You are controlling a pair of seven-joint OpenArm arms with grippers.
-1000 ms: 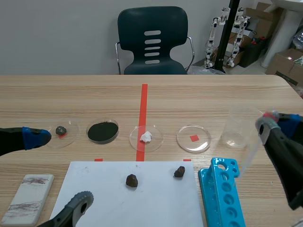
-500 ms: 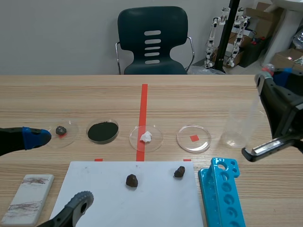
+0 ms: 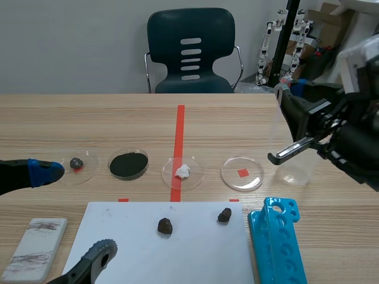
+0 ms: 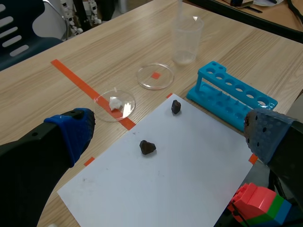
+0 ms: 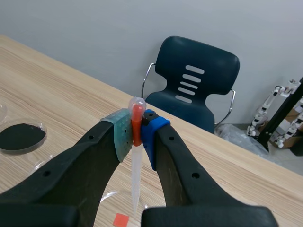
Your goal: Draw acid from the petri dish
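A clear petri dish (image 3: 242, 173) lies over a red tape square, right of the centre line; the left wrist view shows this dish (image 4: 155, 76) beside the beaker (image 4: 186, 40). My right gripper (image 3: 285, 90) hangs raised above the beaker (image 3: 298, 161), to the right of the dish. It is shut (image 5: 137, 130) on a plastic pipette (image 5: 136, 161) with an orange-red bulb, tip pointing down; the red square (image 5: 121, 220) lies below it. My left gripper (image 3: 70, 213) hangs raised over the table's left front, open and holding nothing (image 4: 168, 127).
Left of the clear dish stand dishes with white bits (image 3: 183, 171), black powder (image 3: 128, 164) and a stone (image 3: 78, 163). A white sheet (image 3: 136, 248) carries two dark stones (image 3: 165, 225). A blue tube rack (image 3: 278, 242) and a grey tile (image 3: 35, 248) sit near the front edge.
My right arm swung leftward from the table's right edge at about the same height, carrying the pipette above the beaker. The left arm kept still.
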